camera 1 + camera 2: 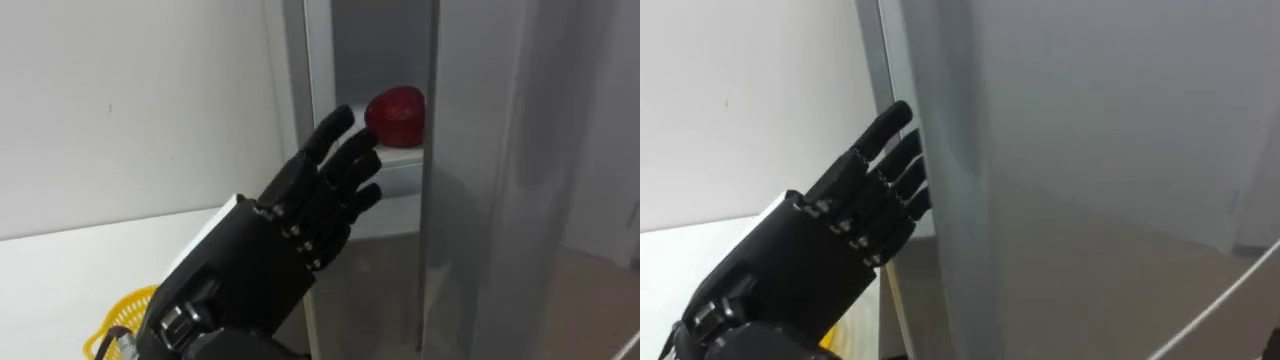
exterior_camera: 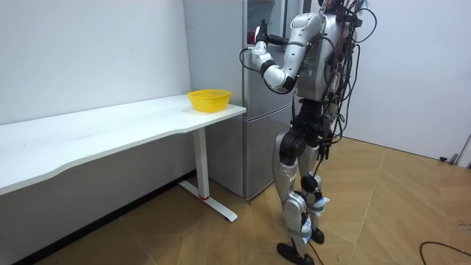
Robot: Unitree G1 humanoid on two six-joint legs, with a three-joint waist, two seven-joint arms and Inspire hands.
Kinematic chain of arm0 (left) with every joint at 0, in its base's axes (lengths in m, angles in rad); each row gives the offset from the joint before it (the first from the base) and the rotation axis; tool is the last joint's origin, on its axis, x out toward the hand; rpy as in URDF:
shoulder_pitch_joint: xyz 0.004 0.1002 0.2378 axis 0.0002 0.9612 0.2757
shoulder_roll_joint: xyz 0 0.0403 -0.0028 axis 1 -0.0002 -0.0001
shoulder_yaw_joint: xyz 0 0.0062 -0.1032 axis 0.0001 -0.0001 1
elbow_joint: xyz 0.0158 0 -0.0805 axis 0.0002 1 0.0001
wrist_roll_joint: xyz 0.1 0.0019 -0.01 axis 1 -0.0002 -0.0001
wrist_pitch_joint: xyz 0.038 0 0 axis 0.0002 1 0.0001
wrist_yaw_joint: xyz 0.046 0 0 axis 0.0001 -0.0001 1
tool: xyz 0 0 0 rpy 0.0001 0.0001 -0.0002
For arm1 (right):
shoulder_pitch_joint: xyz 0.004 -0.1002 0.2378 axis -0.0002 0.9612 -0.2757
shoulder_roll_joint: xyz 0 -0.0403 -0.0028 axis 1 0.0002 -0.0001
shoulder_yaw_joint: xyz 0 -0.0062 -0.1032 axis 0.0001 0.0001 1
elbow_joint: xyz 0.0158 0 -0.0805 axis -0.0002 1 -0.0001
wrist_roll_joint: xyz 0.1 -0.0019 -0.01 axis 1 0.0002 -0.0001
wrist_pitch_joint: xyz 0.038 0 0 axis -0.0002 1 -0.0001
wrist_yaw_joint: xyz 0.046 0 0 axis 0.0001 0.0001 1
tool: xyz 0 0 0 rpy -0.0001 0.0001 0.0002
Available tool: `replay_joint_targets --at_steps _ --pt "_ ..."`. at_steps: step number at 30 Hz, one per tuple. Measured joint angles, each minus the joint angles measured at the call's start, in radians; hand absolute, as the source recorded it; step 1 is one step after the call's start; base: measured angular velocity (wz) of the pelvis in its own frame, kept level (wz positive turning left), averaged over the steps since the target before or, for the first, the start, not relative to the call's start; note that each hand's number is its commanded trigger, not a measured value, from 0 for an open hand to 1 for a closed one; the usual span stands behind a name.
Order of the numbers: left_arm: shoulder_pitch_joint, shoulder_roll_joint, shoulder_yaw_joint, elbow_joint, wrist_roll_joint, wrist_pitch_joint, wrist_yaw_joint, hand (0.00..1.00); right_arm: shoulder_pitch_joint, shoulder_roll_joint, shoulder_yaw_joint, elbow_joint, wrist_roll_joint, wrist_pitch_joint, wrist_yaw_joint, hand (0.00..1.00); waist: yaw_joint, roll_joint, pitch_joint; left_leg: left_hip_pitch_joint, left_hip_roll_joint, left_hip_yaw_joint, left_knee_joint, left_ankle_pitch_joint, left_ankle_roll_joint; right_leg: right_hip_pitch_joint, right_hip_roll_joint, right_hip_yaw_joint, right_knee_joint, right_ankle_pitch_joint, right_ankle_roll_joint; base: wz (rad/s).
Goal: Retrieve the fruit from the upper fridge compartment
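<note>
A red apple (image 1: 396,117) sits on a white shelf (image 1: 402,156) inside the upper fridge (image 2: 259,88), seen through the gap beside the door. My left hand (image 1: 300,215) (image 1: 855,215) is raised in front of that gap, open with straight fingers. Its fingertips (image 1: 345,120) reach just left of the apple; whether they touch it I cannot tell. In the room view the robot stands upright facing the fridge, its left arm lifted to the upper compartment.
The grey fridge door (image 1: 500,200) stands close on the right and blocks most of the opening. A yellow basket (image 1: 118,322) (image 2: 209,99) rests on the end of the white table (image 2: 110,129) left of the fridge. A white wall lies behind.
</note>
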Motion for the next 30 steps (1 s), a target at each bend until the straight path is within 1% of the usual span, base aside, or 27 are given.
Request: replay_joint_targets --at_steps 6,8,10,18,23,26,30 --pt "0.0 0.006 -0.034 0.0 0.0 0.001 -0.036 0.0 0.001 -0.009 0.023 -0.01 0.0 -0.001 0.016 0.0 0.004 0.0 -0.0018 0.002 0.001 0.006 0.0 0.0 0.0 -0.001 0.001 0.001 0.002 0.0 0.0 -0.01" --pt "0.0 0.016 -0.037 0.0 0.0 0.001 -0.057 0.0 0.001 -0.012 0.03 -0.019 0.0 -0.001 0.024 0.0 0.003 -0.003 -0.0035 0.002 0.002 0.01 0.0 0.0 0.0 -0.001 0.001 0.001 0.002 0.0 0.0 0.0" --pt "0.0 0.02 -0.038 -0.001 0.0 0.001 -0.068 0.0 0.002 -0.013 0.031 -0.028 0.0 -0.001 0.028 0.0 0.002 -0.004 -0.0038 0.002 0.002 0.013 0.0 0.0 0.0 0.0 0.001 0.001 0.001 0.0 0.0 0.0" --pt "0.0 0.02 -0.039 -0.001 -0.001 0.001 -0.092 0.0 0.011 -0.013 0.032 -0.034 0.025 -0.003 0.004 0.0 -0.01 -0.015 -0.0029 0.003 0.004 0.013 -0.001 0.0 0.0 0.006 -0.001 0.001 0.002 0.001 -0.001 0.0" --pt "-0.002 0.02 -0.041 -0.001 -0.001 0.001 -0.1 0.0 0.012 -0.013 0.032 -0.034 0.025 -0.003 -0.003 0.0 -0.017 -0.016 -0.002 0.008 0.004 0.017 -0.001 0.0 0.0 0.005 0.001 0.014 0.002 0.002 -0.002 -0.06" --pt "-0.018 0.022 -0.07 0.0 -0.001 0.001 -0.101 0.0 0.017 -0.013 0.038 -0.034 0.025 -0.003 -0.002 0.0 -0.018 -0.017 -0.0014 0.007 0.004 0.02 -0.001 0.0 0.0 0.004 0.002 0.017 0.002 0.002 -0.002 0.0" --pt "-0.048 0.022 -0.087 0.0 0.0 0.001 -0.12 0.0 0.018 -0.013 0.04 -0.035 0.025 -0.005 0.001 0.0 -0.02 -0.014 -0.0009 0.007 0.004 0.022 0.0 0.0 0.0 0.0 0.003 0.023 -0.002 0.002 -0.002 0.0"
